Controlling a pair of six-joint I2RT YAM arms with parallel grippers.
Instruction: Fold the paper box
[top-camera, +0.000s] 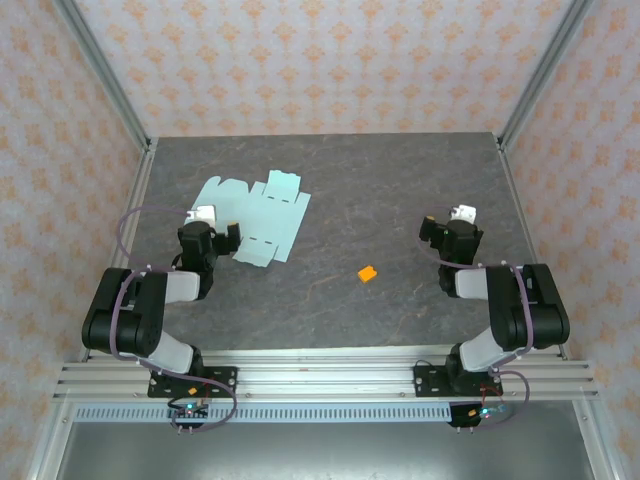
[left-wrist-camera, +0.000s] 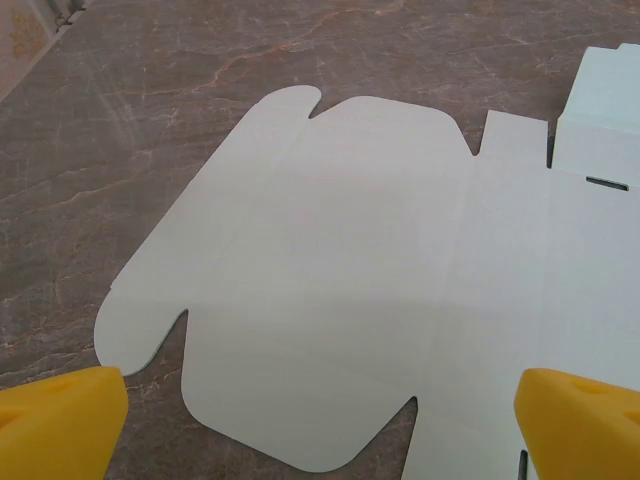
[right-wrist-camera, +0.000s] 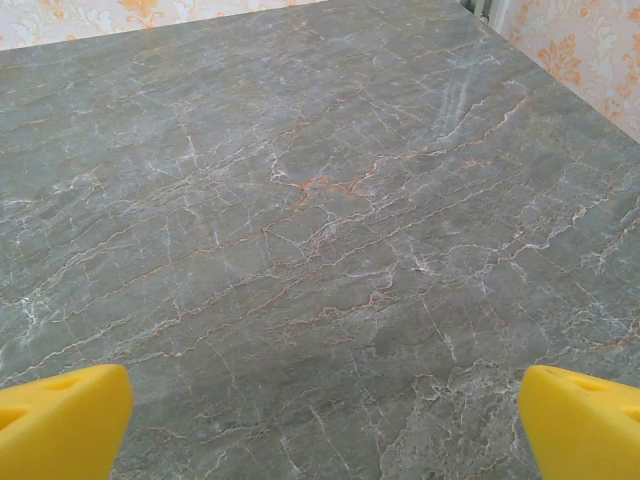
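Observation:
The paper box (top-camera: 258, 214) is a flat pale mint-green die-cut sheet, lying unfolded on the left half of the table. In the left wrist view the paper box (left-wrist-camera: 380, 260) spreads out with its rounded flaps and tabs toward me. My left gripper (top-camera: 212, 232) hovers at the sheet's near-left edge, open, and its yellow fingertips (left-wrist-camera: 60, 420) straddle a rounded flap with nothing between them. My right gripper (top-camera: 447, 228) is open over bare table on the right, far from the sheet; its yellow fingertips (right-wrist-camera: 65, 420) stand wide apart.
A tiny orange block (top-camera: 368, 273) lies on the grey marbled table (top-camera: 400, 190) between the arms, nearer the right one. Patterned walls and aluminium posts enclose the table at the back and sides.

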